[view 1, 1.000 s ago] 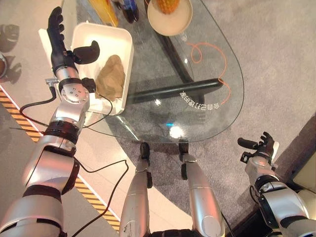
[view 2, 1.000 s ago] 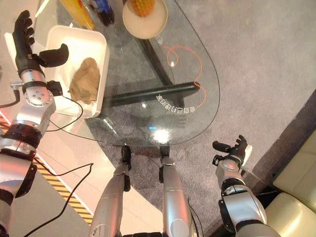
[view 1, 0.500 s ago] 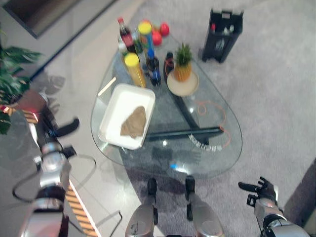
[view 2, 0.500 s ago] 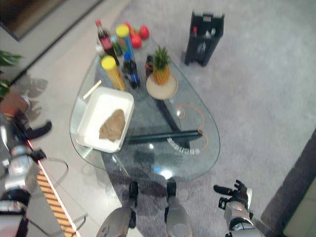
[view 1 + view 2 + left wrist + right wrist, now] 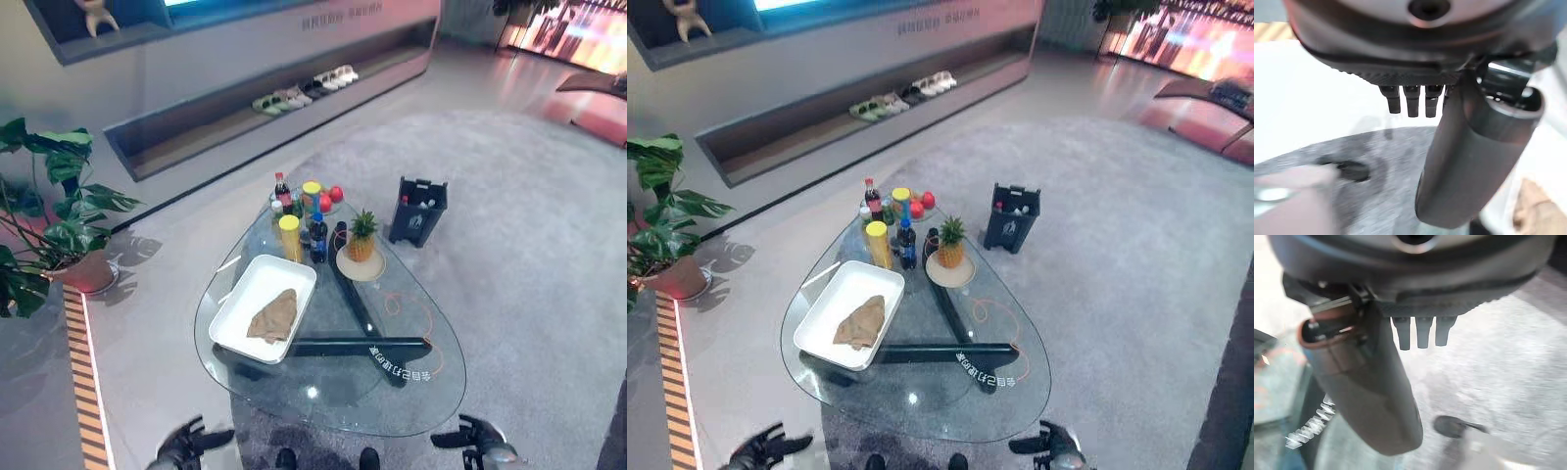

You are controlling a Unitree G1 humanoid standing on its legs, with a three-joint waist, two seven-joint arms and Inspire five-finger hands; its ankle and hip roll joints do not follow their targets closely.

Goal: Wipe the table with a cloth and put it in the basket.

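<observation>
Grey carpet [image 5: 509, 196] spreads under the glass table [image 5: 431, 392], with a long wall shelf of shoes [image 5: 304, 90] behind and a potted plant [image 5: 49, 215] by the striped floor edge. Your left hand [image 5: 186, 446] and right hand [image 5: 475, 443] hang low before the table's near rim, fingers straight, thumbs out, holding nothing. Farther out, you see the cloth [image 5: 274, 317], tan and crumpled, lying in the white basket [image 5: 257, 284] on the table, near bottles [image 5: 290, 237] and a pineapple [image 5: 362, 235].
</observation>
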